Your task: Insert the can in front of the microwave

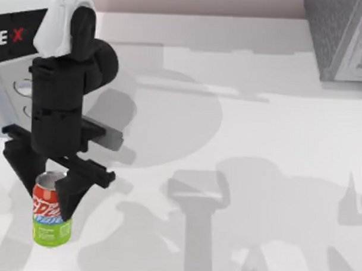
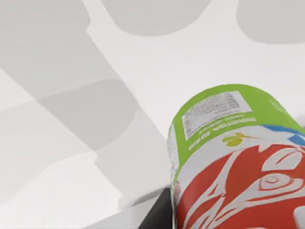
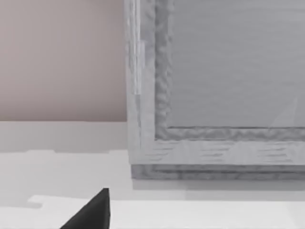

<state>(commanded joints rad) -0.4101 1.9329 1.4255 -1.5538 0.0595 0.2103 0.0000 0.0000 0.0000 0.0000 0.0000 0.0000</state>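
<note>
Left gripper point(image 1: 48, 187) closed around can point(image 1: 51, 217) near table's point(image 1: 258, 144) left front edge; a loose hold could tip it.

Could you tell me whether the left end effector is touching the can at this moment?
Touching. In the top view the left end effector has its dark fingers flush against both sides of the can, with no gap showing at the red upper part.
</note>
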